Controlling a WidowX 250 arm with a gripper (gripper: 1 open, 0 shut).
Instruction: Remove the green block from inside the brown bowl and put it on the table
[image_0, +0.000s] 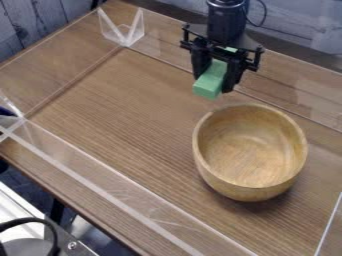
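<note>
Gripping the green block (209, 83), jaws hang beyond the brown bowl (250, 152) rim.

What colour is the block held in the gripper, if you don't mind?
Bright green block, shown in the camera view.

You see table (107, 110): brown wood-grain top, grain running diagonally. Low clear walls (74, 160) edge it along front-left side and far-left side, meeting at left corner. Bowl (250, 152) sits directly on table, right of centre, upright, light tan wood, thick rim, interior bare. You find nothing else resting on top.
</note>
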